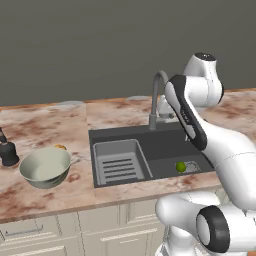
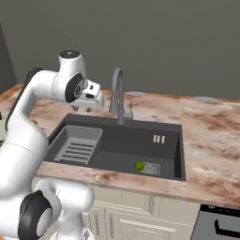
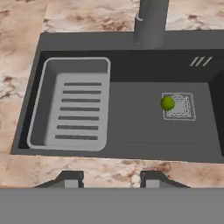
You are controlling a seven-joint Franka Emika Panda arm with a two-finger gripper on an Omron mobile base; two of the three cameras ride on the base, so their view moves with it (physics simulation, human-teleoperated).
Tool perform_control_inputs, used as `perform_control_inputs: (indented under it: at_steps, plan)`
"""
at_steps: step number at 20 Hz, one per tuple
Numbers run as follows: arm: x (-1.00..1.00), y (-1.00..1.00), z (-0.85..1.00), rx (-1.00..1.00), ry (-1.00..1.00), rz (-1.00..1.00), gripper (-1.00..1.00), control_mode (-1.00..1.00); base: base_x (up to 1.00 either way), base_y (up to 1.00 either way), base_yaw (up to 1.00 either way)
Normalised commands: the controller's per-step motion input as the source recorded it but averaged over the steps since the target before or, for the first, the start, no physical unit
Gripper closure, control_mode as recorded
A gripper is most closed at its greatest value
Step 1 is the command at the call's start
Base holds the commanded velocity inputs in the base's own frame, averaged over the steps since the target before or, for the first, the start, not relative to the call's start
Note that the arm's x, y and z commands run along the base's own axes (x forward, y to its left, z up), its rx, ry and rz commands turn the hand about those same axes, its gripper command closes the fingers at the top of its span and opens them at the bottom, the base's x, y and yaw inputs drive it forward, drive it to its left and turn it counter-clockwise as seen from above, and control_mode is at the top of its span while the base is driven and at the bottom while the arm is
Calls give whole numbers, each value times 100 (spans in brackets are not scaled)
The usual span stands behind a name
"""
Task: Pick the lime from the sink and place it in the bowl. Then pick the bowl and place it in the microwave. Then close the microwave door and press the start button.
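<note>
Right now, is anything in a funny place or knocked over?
Yes: a lime lies in the sink, at the edge of the drain grate. The bowl sits upright on the counter. Nothing spilled.

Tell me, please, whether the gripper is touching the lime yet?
Apart. The hand view shows the gripper over the counter edge, with bare sink floor between its fingertips and the lime, which lies by the drain.
</note>
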Motion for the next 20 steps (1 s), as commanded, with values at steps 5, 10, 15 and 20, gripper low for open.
perform_control_inputs:
  at_steps: [5,10,15,20]
  plan:
    - [-63,-31,-10,8,-1,-22,-100,-100,0,0,0]
    - [-89,-51,-49,10,2,-34,-100,-100,0,0,0]
    - [2,-80,-69,7,19,-23,-100,-100,0,0,0]
    - [64,-75,-38,1,10,1,-100,-100,0,0,0]
